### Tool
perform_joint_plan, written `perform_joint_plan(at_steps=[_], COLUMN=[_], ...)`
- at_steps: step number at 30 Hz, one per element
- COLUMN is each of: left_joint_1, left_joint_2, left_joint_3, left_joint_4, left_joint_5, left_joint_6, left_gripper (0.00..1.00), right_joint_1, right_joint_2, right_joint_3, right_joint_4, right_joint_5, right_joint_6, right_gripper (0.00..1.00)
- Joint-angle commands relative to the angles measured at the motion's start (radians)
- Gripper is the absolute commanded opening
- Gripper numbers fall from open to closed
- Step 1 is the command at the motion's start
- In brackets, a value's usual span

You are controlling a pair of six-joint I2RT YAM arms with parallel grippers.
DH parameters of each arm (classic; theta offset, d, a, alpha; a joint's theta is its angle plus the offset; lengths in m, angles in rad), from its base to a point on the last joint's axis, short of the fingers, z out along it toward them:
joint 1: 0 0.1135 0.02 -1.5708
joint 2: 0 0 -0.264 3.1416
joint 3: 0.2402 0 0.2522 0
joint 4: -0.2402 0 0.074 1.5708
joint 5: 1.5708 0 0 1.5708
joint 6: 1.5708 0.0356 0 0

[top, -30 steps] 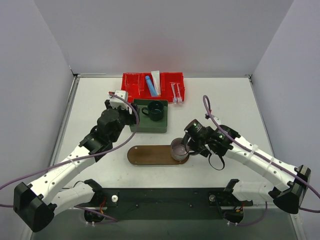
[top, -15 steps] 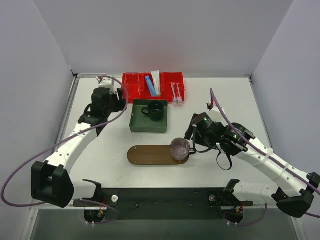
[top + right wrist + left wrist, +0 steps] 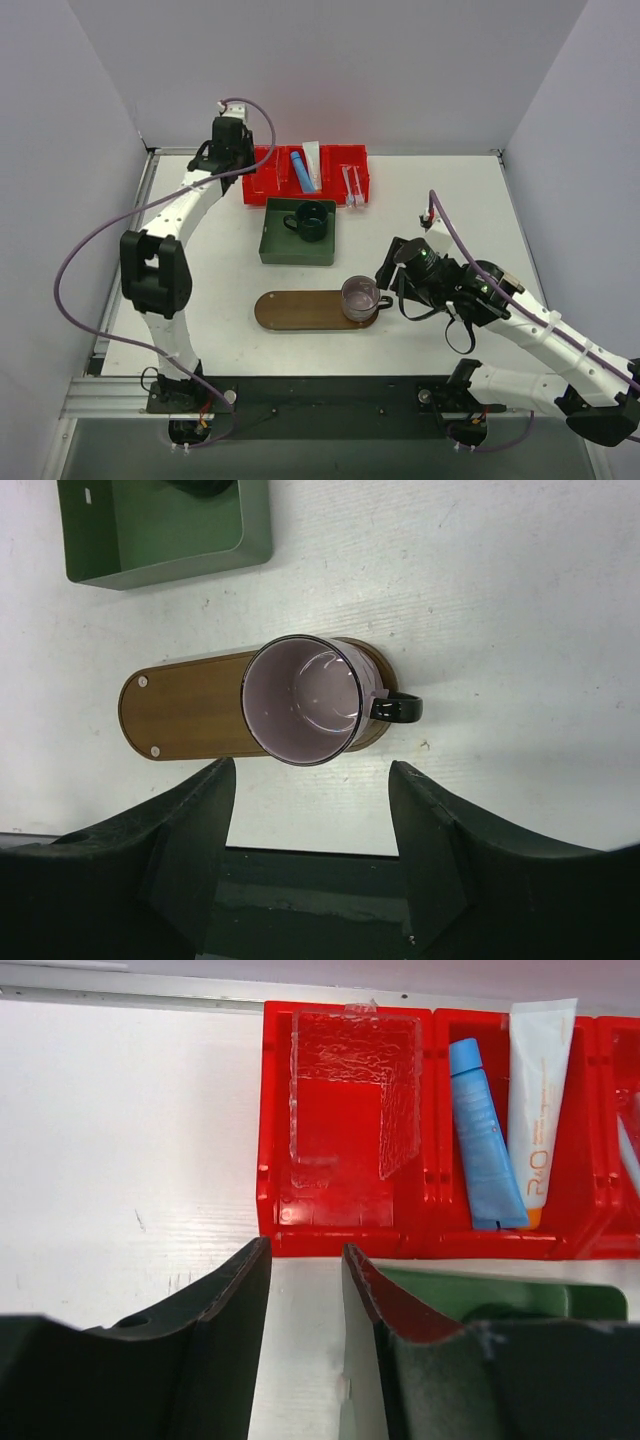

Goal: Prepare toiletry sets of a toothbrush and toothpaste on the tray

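The blue tube and the white tube lie side by side in one compartment of the red bin. Two slim toothbrushes lie in its right compartment. The brown oval tray carries a purple mug on its right end. My left gripper hovers by the bin's left compartment, open to a narrow gap with nothing in it. My right gripper stands open just right of the mug, apart from it.
A green square box holding a dark green mug sits between the bin and the tray. The bin's left compartment holds a clear plastic piece. Walls close in the table at the back and sides.
My left arm has swung from beside the green box back to the red bin, its jaws narrowing. My right gripper has risen a little, staying just right of the purple mug.
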Motion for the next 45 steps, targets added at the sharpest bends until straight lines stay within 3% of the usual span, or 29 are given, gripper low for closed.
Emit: perform_joint_plan(at_steps=[1, 5, 11, 29, 45], left_joint_1=[0.013, 0.013, 0.025, 0.037, 0.039], left_joint_2=[0.173, 0.308, 0.448, 0.572, 0.592], left_joint_3=[0.225, 0.438, 0.59, 0.695, 0.701], left_joint_4=[-0.128, -0.213, -0.277, -0.278, -0.289], left_joint_5=[-0.027, -0.037, -0.031, -0.028, -0.022], left_joint_6=[0.053, 0.082, 0.091, 0.095, 0.085], left_gripper=[0.43, 0.42, 0.41, 0.41, 0.25], right_joint_1=[0.013, 0.011, 0.01, 0.01, 0.007], right_joint_2=[-0.011, 0.01, 0.044, 0.078, 0.11], right_joint_3=[-0.018, -0.02, -0.017, -0.046, -0.041], right_joint_4=[0.022, 0.024, 0.024, 0.039, 0.042], right_joint_5=[0.02, 0.026, 0.006, -0.037, -0.047], right_joint_6=[-0.01, -0.027, -0.035, -0.018, -0.024], right_gripper=[0.57, 0.57, 0.57, 0.57, 0.57])
